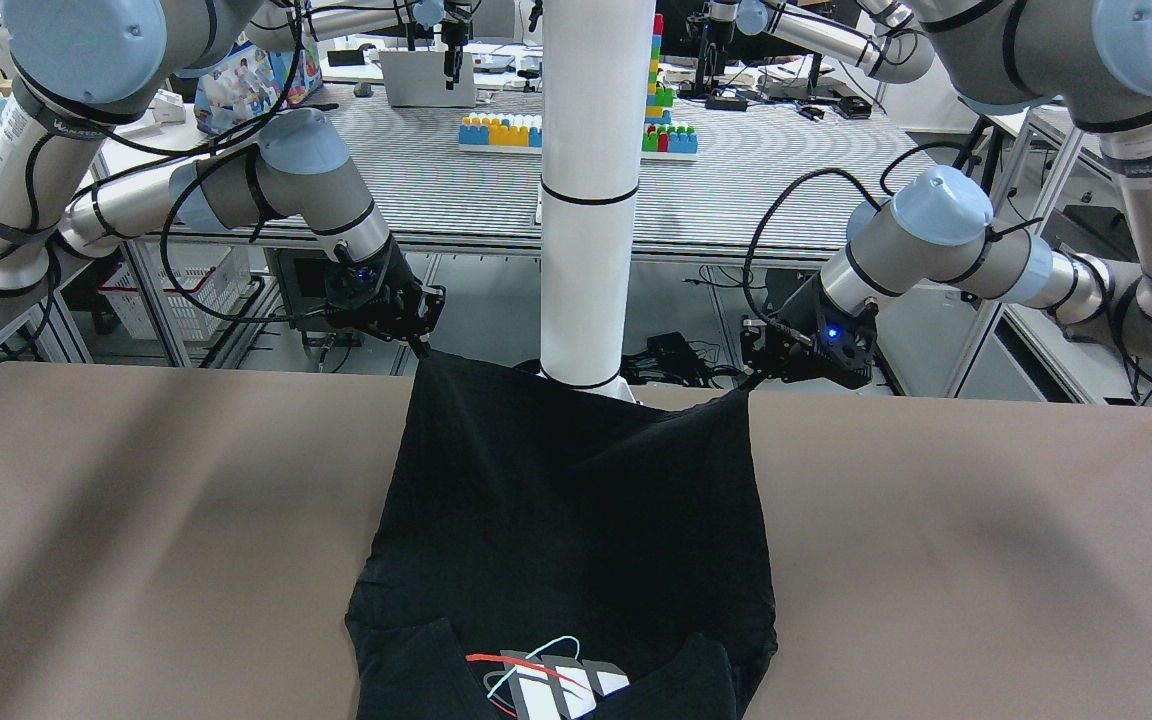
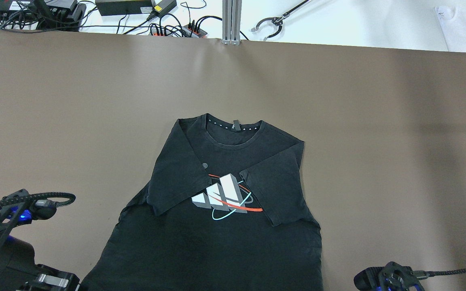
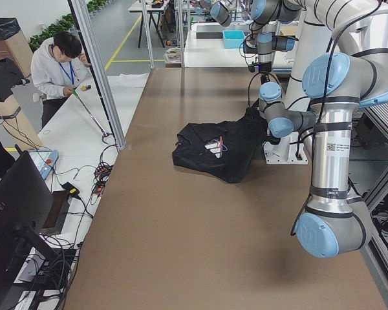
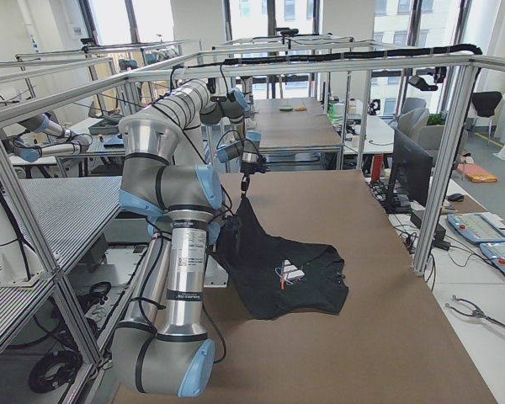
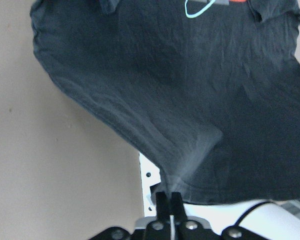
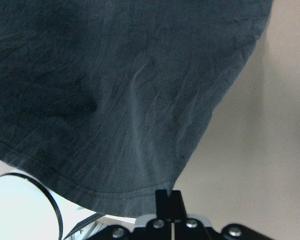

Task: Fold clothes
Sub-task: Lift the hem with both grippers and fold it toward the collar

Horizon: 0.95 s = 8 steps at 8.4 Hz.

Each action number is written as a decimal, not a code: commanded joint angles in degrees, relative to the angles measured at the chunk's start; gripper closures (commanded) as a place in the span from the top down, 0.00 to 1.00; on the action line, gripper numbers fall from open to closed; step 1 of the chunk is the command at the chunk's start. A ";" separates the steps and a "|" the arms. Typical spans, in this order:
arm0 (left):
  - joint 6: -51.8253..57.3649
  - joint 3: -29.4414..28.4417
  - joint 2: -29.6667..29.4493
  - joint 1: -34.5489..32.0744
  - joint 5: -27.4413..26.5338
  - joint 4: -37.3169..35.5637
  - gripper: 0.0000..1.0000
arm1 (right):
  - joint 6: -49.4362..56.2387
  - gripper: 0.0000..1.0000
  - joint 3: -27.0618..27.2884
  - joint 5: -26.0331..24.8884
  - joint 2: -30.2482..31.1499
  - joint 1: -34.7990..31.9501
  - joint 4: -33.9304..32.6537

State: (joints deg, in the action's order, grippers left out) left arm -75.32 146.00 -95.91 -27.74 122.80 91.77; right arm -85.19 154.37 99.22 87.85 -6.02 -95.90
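Left hand and right hand are each clamped on a hem corner of the black T-shirt, its hem end lifted off the table; limp, light cloth, best held at corners.

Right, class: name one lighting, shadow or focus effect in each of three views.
Front-facing view: soft shadow bands cross the table beside the black shirt; the striped bench behind shows moiré. Overhead view: a pale sheen near the table's far edge. Left wrist view: fabric by the left end effector looks pale and hazy.
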 commanded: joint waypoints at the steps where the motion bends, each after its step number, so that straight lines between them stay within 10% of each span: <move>1: -0.35 -9.01 -7.94 -6.23 -7.31 -0.10 0.00 | -0.42 0.00 -4.40 -5.52 -2.66 -5.45 -0.16; 8: 0.17 -31.88 -23.25 -21.12 -10.28 0.17 0.00 | 7.02 0.00 -18.12 -0.79 -8.57 -29.73 -0.34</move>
State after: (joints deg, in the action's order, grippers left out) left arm -75.42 120.63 -114.67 -48.14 114.76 91.72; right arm -82.28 138.53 96.82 79.61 -31.13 -96.22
